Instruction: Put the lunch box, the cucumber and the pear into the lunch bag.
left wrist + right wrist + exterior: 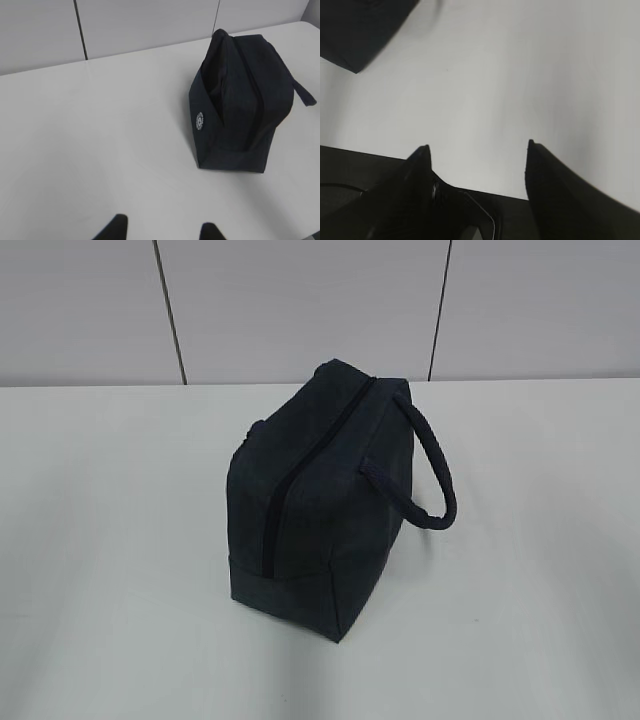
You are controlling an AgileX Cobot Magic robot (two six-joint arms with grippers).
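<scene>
A: Where is the boxy dark navy fabric lunch bag (315,495)?

B: It stands upright near the middle of the white table (110,570); its dark zipper (310,465) runs along the top ridge and looks closed along the stretch that shows; the thick looped handle (432,470) arches out on the right side in the exterior view and droops toward the tabletop.

A: Anything on its sides?

B: In the left wrist view one end panel carries a small round white logo (200,120); the fabric above that panel folds inward in a crease.

A: And the left gripper (162,231)?

B: Only its two dark fingertips (116,227) peek in at the bottom edge; they stand apart with bare table between them, so it is released and grips nothing; the bag sits well apart from it, up and to the right.

A: The right gripper (477,150)?

B: Its two black fingers (560,195) are spread wide over the table near its front edge; nothing lies between them; only a corner of the bag shows at the upper left of that view.

A: Behind the table?

B: A pale panelled wall (300,300) with dark vertical seams.
</scene>
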